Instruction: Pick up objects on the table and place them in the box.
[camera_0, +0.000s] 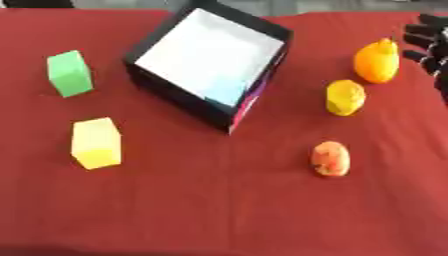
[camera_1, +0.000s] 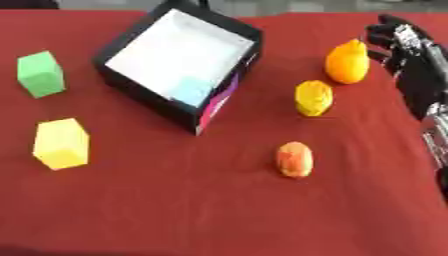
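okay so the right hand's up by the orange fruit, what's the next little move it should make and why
Probably ease the right hand left and down onto the orange fruit. It is the nearest thing to that hand, standing just beside its fingers, still out on the red cloth and not in the box.

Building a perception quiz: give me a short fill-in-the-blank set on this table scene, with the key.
1. The box already holds a light ____ block.
2. The green cube lies farther from the robot than the ____ cube.
3. The robot's right hand is closest to the ____ fruit.
4. All three fruit-like objects lie to the box's ____ side.

Missing words: blue; yellow; orange; right
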